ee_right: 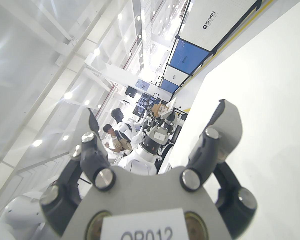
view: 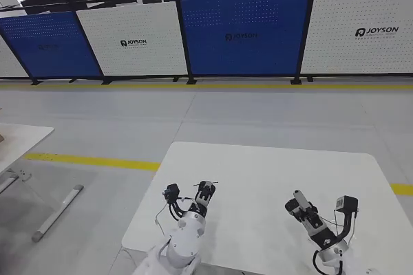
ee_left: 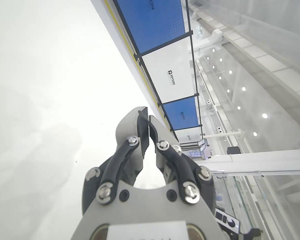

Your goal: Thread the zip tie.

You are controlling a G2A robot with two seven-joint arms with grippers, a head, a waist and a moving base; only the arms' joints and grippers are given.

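Observation:
A thin black zip tie (view: 213,183) sticks out sideways from my left gripper (view: 205,188), which hovers over the near left part of the white table (view: 282,172). In the left wrist view the left gripper (ee_left: 148,121) is shut, and a short dark edge of the zip tie (ee_left: 142,115) shows between its pads. My right gripper (view: 297,201) is over the near right part of the table, well apart from the left one. In the right wrist view the right gripper (ee_right: 157,107) stands open with nothing between its fingers, and it faces the left gripper (ee_right: 168,119) farther off.
The table's left edge (view: 146,199) lies close to the left arm. Beyond the far edge are bare floor, a yellow floor line (view: 89,161) and blue and white partition panels (view: 244,38). Another table (view: 14,144) stands at the far left.

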